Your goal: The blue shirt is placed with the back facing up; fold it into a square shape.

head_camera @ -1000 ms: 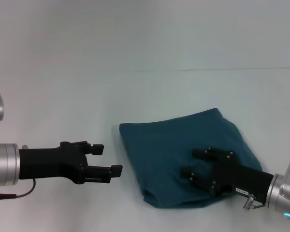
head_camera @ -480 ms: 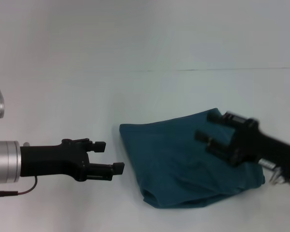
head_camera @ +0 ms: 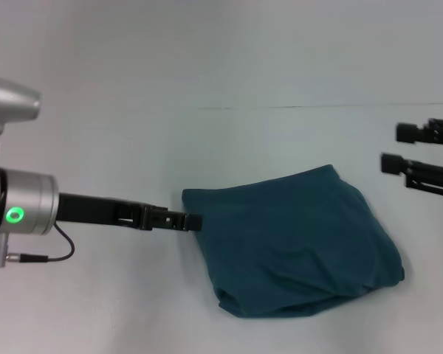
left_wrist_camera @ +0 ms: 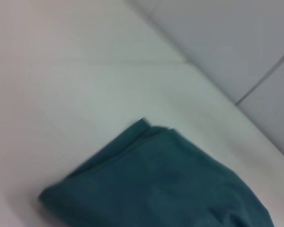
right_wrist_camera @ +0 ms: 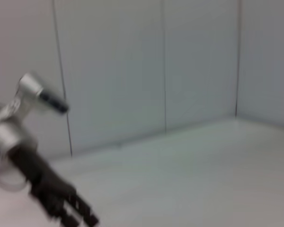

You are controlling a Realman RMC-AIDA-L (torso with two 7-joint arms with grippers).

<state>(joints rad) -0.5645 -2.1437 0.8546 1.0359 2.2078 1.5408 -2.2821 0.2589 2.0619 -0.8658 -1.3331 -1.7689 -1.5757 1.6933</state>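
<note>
The blue shirt (head_camera: 292,240) lies folded into a rough square on the white table (head_camera: 103,155), plain side up. It also shows in the left wrist view (left_wrist_camera: 165,184). My left gripper (head_camera: 192,220) reaches in from the left, seen edge-on, with its tip at the shirt's left edge, by the far-left corner. My right gripper (head_camera: 396,148) is open and empty, raised at the far right, well clear of the shirt. The right wrist view shows my left arm (right_wrist_camera: 35,170) from far off.
The table's back edge meets a pale panelled wall (head_camera: 221,51). A thin cable (head_camera: 37,257) hangs under my left arm. Bare tabletop surrounds the shirt on all sides.
My right gripper has lifted off the shirt's right side and drawn back up and to the right. My left arm has turned and reached right to the shirt's left corner.
</note>
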